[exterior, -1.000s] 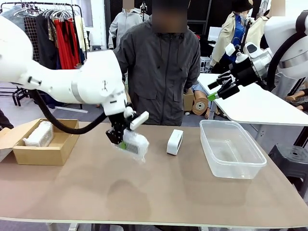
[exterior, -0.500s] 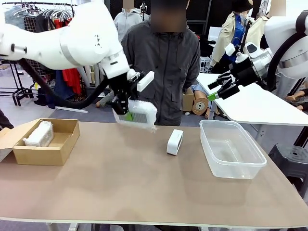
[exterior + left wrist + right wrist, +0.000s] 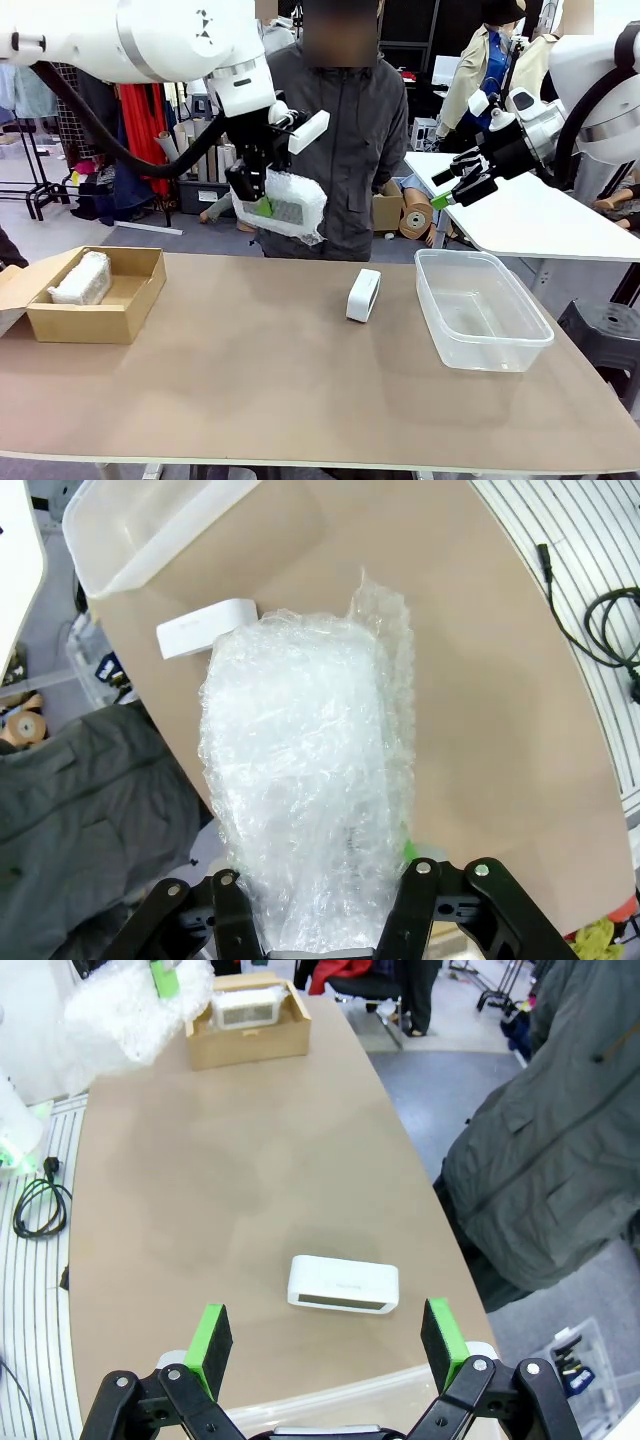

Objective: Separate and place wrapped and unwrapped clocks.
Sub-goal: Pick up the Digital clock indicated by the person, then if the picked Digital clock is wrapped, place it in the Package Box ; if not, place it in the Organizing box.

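High above the table's far edge, my left gripper (image 3: 262, 203) is shut on a wrapped clock (image 3: 285, 205), a white block in crinkly clear plastic; the left wrist view shows this wrapped clock (image 3: 305, 780) bulging between the black fingers. A second wrapped clock (image 3: 82, 278) lies in the brown cardboard box (image 3: 125, 318) at the left; in the right wrist view this boxed clock (image 3: 247, 1007) is far off. The bare, unwrapped clock (image 3: 363, 295) stands on the table mid-right, also visible as a white block (image 3: 343, 1284) below my right gripper (image 3: 326, 1335). My right gripper (image 3: 446, 188) hangs open, high at the right.
A clear plastic tub (image 3: 532, 345) stands at the table's right, well below the height of my right gripper. A person in a grey jacket (image 3: 340, 130) stands at the far side, right behind the lifted bundle. A white table (image 3: 540, 225) lies behind on the right.
My left arm has risen from just above the table to well above it, carrying the wrapped clock up and slightly back. The right arm has not moved.
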### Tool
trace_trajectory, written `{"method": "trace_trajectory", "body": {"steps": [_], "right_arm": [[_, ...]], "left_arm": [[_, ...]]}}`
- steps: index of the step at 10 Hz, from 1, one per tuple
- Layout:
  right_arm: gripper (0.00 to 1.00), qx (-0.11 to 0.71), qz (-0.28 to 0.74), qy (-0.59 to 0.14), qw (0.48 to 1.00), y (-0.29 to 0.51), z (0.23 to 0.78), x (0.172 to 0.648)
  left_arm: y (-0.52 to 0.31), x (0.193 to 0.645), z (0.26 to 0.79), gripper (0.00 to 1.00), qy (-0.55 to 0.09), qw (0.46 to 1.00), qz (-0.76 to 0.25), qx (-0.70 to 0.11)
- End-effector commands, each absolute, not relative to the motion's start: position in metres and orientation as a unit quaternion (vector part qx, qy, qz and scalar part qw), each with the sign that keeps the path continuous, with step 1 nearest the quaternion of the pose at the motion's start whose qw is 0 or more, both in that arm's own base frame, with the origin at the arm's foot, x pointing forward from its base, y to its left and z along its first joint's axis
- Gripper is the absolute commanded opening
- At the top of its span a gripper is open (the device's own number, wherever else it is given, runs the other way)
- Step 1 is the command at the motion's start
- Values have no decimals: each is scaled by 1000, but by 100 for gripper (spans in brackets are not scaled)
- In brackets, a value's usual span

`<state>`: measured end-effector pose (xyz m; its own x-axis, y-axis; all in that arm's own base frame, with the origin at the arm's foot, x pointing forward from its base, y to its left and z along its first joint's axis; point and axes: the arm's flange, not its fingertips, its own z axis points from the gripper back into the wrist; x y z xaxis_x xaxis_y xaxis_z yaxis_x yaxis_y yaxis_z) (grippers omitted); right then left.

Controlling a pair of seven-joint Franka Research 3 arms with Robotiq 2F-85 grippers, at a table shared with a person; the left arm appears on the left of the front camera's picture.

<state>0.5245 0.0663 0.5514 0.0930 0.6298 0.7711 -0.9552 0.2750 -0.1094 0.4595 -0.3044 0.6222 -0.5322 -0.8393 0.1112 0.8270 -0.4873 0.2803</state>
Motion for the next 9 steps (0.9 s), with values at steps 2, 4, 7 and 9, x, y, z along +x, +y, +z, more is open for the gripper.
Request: {"method": "trace_trajectory", "body": {"steps": [2, 4, 7, 9], "right_arm": [[100, 219, 562, -374, 705, 66, 553, 524], [100, 219, 562, -374, 705, 66, 553, 524], [100, 219, 562, -374, 705, 66, 553, 524], [100, 219, 562, -374, 705, 66, 553, 524]], "left_arm": [[-305, 461, 619, 0, -151, 484, -862, 18], [-305, 461, 619, 0, -151, 484, -862, 18], [-305, 461, 619, 0, -151, 484, -862, 18], [-305, 461, 619, 0, -151, 484, -862, 18]]}}
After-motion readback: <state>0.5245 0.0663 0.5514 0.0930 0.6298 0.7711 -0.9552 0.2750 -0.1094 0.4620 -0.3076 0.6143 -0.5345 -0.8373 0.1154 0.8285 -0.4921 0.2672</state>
